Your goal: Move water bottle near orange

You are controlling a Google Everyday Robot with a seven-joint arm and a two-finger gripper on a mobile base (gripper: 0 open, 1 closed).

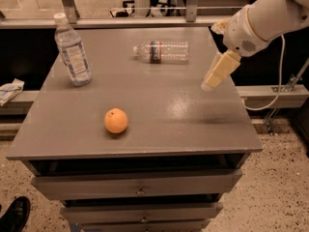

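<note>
A: so where's the water bottle [161, 51] vs the gripper [211, 81]?
B: lying on its side, far middle of the table [164, 105], long axis left-right, cap left. gripper hangs to its right, slightly nearer, carrying nothing; it's open. orange [116, 120] is near-left.

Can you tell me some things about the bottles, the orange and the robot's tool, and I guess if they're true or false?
1. The water bottle lies on its side near the back of the table. True.
2. The orange touches the water bottle. False: it sits apart, nearer the front.
3. The tool is gripping the water bottle. False: it hangs over the table's right part, apart from the bottle.
4. The white-capped bottle stands upright at the picture's left. True.
</note>
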